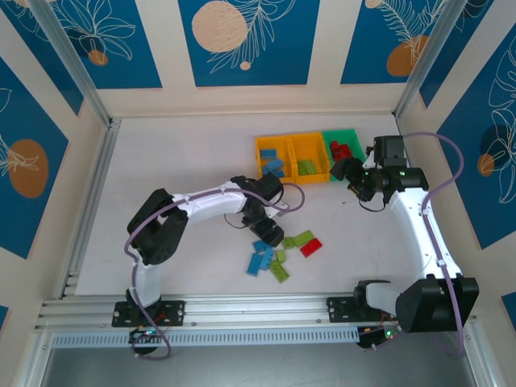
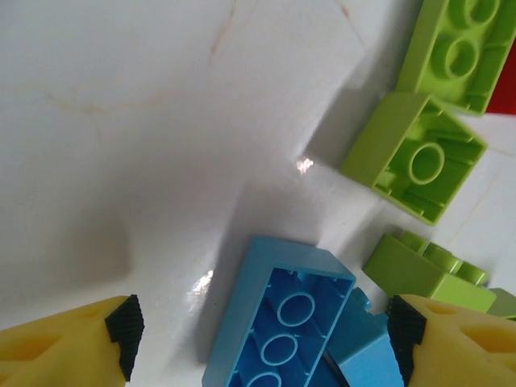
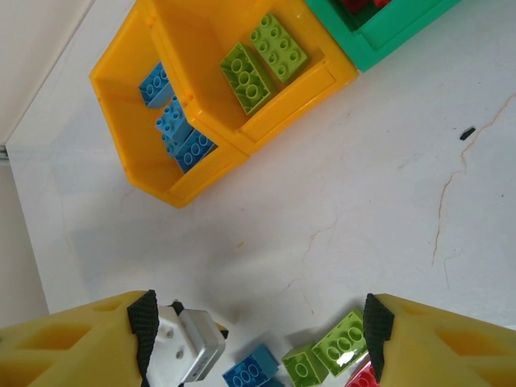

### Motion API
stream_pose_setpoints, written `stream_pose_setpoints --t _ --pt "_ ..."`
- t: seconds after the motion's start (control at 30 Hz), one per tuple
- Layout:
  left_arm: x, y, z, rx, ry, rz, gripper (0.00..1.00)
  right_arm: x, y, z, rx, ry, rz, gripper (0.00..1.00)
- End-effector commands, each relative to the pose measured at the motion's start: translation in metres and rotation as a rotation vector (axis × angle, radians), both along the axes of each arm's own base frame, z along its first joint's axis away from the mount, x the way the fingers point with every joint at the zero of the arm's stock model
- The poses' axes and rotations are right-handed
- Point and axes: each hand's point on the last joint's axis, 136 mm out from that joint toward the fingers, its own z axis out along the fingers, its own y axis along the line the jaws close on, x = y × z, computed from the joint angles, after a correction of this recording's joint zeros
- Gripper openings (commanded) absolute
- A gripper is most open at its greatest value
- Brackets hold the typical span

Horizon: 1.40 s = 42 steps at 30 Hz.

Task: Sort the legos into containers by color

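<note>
My left gripper (image 1: 270,234) is low over the loose legos and open. In the left wrist view an upside-down blue lego (image 2: 282,322) lies between its fingers, clear of the left pad (image 2: 125,332). A second blue lego (image 2: 375,347) lies by the right pad. Lime legos (image 2: 415,153) sit just beyond. The containers stand at the back: a yellow bin (image 3: 121,121) with blue legos, a yellow bin (image 3: 290,101) with lime legos, and a green bin (image 1: 340,132) with red ones. My right gripper (image 1: 355,173) hovers open and empty in front of the green bin.
More loose legos lie near the front: blue (image 1: 260,258), lime (image 1: 298,239) and red (image 1: 310,247). Bare white table runs between this pile and the bins. The enclosure walls and aluminium rails border the table.
</note>
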Motion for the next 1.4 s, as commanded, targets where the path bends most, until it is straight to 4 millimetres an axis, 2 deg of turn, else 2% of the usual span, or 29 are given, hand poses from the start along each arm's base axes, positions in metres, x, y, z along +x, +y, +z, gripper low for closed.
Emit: stream_pose_setpoints --t 0.0,0.13,0.23,0.43,0.57,0.67,0.77,0.83,0.93,1.03,1.13,1.23,1.3,1.37 --pt "-0.011 0.002 -0.005 0.023 0.069 -0.005 0.81 -0.001 0.004 -0.006 -0.010 0.020 0.026 0.71" --pt "-0.003 0.007 -0.018 0.065 0.036 0.013 0.78 -0.001 0.008 -0.009 -0.010 0.032 0.034 0.71" --pt "0.006 0.017 -0.021 0.110 -0.029 0.033 0.67 -0.001 0.009 -0.009 -0.017 0.034 0.040 0.71" --pt "0.016 0.044 -0.024 0.177 -0.111 0.065 0.53 -0.001 0.010 -0.007 -0.018 0.032 0.040 0.71" --pt "0.018 0.051 -0.022 0.173 -0.134 0.084 0.38 0.000 0.015 -0.006 -0.014 0.032 0.049 0.71" --pt "0.022 0.042 -0.004 0.108 -0.164 0.095 0.33 -0.001 0.021 -0.001 -0.013 0.027 0.064 0.71" --pt "0.038 0.021 0.046 -0.028 -0.252 0.128 0.30 -0.003 0.026 0.008 -0.020 0.018 0.075 0.71" --pt "0.063 0.009 0.083 -0.091 -0.370 0.156 0.28 -0.004 0.031 0.013 -0.020 0.001 0.080 0.71" --pt "0.114 0.001 0.113 -0.113 -0.529 0.217 0.27 -0.001 0.038 0.014 -0.012 -0.016 0.077 0.71" --pt "0.169 0.001 0.124 -0.140 -0.599 0.300 0.22 -0.001 0.044 0.013 -0.009 -0.011 0.087 0.71" --pt "0.216 -0.005 0.130 -0.176 -0.645 0.350 0.23 -0.003 0.047 0.010 -0.025 -0.001 0.093 0.71" --pt "0.253 -0.015 0.133 -0.210 -0.673 0.382 0.25 -0.006 0.048 0.007 -0.028 0.006 0.098 0.71" --pt "0.271 -0.019 0.135 -0.230 -0.682 0.403 0.28 -0.008 0.047 0.007 -0.029 0.007 0.098 0.71" --pt "0.285 -0.021 0.139 -0.236 -0.693 0.416 0.34 -0.010 0.047 0.006 -0.030 0.013 0.095 0.71"
